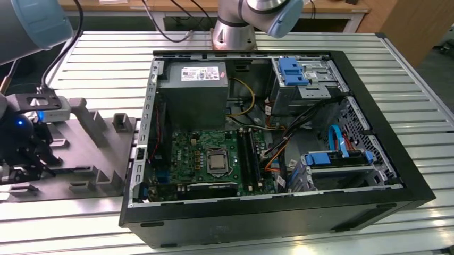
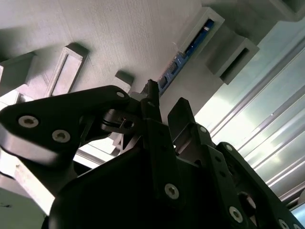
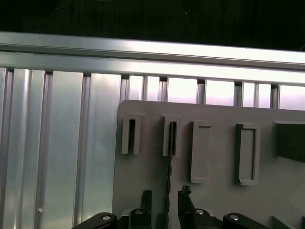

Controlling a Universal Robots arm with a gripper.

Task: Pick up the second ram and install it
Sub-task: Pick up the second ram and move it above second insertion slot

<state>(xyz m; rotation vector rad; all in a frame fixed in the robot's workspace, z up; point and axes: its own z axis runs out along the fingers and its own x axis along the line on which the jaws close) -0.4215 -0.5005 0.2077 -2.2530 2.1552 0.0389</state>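
The second ram (image 3: 168, 164) stands on edge in a slot of the grey fixture plate (image 3: 214, 114), seen as a thin dark line in the first wrist view. In the second wrist view the ram (image 2: 187, 49) shows as a blue strip in its raised holder. My gripper (image 3: 164, 194) is open, one finger on each side of the ram's near end, with a small gap on both sides. In the exterior view the gripper (image 1: 25, 164) hangs over the fixture plate (image 1: 92, 159) at the exterior view's left, beside the open computer case (image 1: 369, 175).
The motherboard (image 1: 206, 156) lies in the case, with long black memory slots (image 1: 248, 154) beside the processor socket. A power supply (image 1: 191, 95), blue drive brackets (image 1: 291, 71) and loose cables (image 1: 284, 143) crowd the case. Upright blocks (image 1: 122, 123) rise from the fixture plate. The slatted metal table (image 1: 411, 95) surrounds everything.
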